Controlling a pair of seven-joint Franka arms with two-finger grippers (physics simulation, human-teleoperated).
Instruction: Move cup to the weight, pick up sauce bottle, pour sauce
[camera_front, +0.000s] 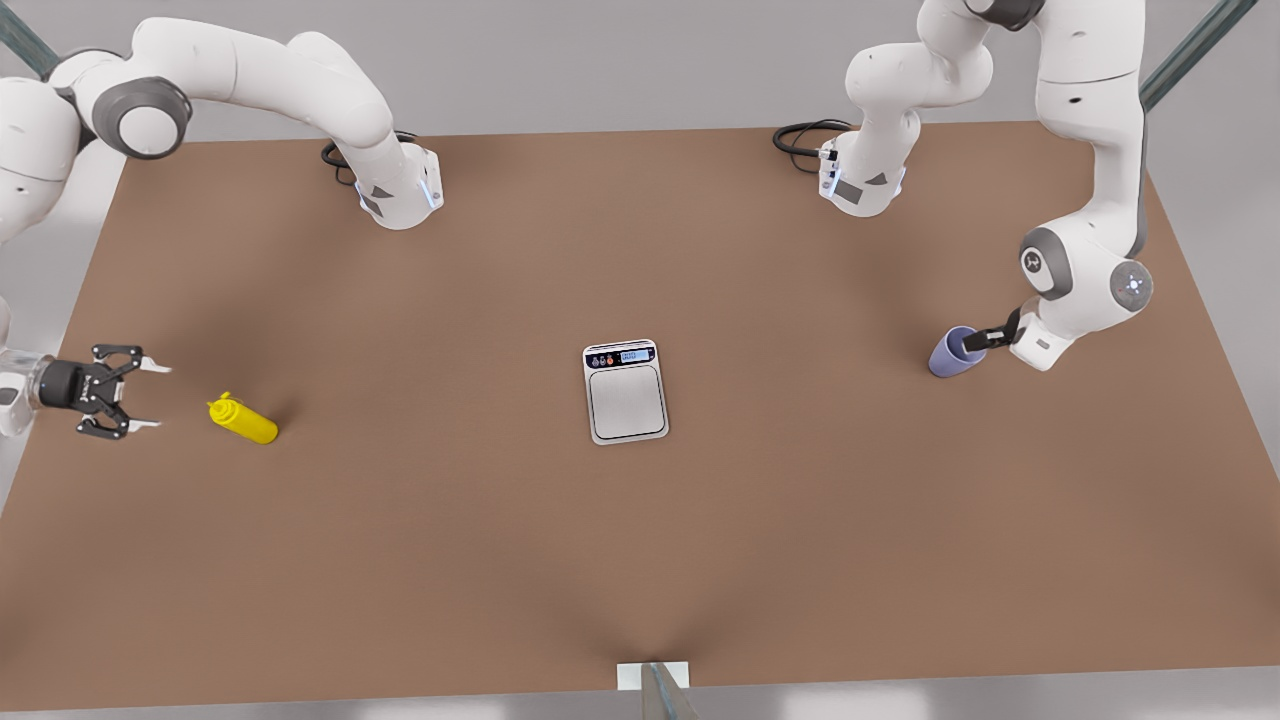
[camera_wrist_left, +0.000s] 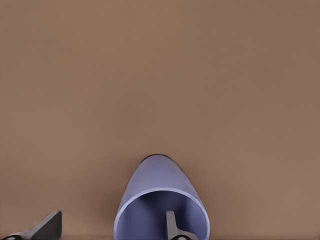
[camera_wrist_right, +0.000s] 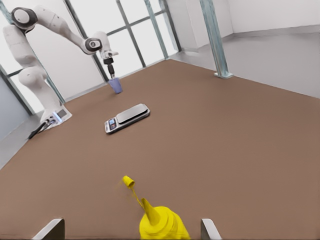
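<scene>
At the front view's left, I am holding my right gripper (camera_front: 148, 396) low over the table (camera_front: 640, 560), its fingers (camera_wrist_right: 50, 229) spread wide apart, pointing at the sauce bottle (camera_front: 243, 419) standing just beside them. In the middle the weight (camera_front: 626, 391) is lying flat, nothing on its platform. At the front view's right, well apart from the weight, I am reaching my left gripper (camera_front: 975, 341) down at the cup (camera_front: 952, 352): one finger (camera_wrist_left: 172, 225) is sitting inside the rim, the other outside, a gap showing between them, not yet pinching the wall.
</scene>
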